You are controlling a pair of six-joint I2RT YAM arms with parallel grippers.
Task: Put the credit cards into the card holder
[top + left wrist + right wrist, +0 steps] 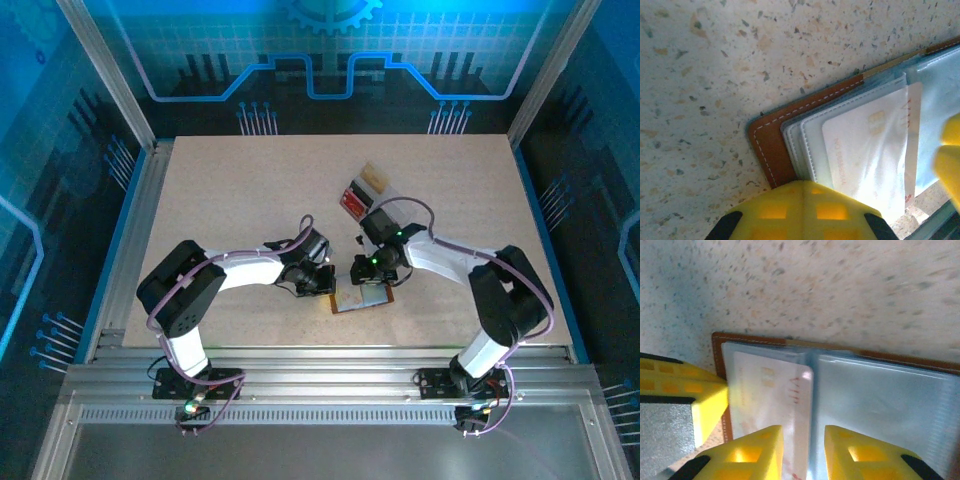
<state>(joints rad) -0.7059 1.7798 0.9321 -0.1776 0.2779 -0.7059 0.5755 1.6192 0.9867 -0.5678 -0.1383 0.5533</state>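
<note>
The work surface is a pale speckled table (230, 200) inside a frame with blue-lit panels at the back and sides. The card holder (362, 298) lies open and flat close to the table's near edge, about midway along it, with its brown stitched leather border showing around clear plastic sleeves. A pale credit card (865, 150) with red print and a chip mark lies on the holder's left-hand page. It appears partly under a clear sleeve, but how far it is inserted cannot be told. The right gripper (804, 450) is over the holder with its jaws apart, and the card's long edge beside the fold runs into the gap between them. Whether either finger touches the card cannot be told. The left gripper (322, 283) is at the holder's left edge with its jaws together. Its yellow fingertips (800, 205) sit over the leather corner and the sleeve edges. Both arms reach inward from their bases at the near edge and meet above the holder. Farther toward the table's far edge stands a clear tray (387, 193) containing a red card (352, 203) and a tan card (375, 177), well apart from the holder.
</note>
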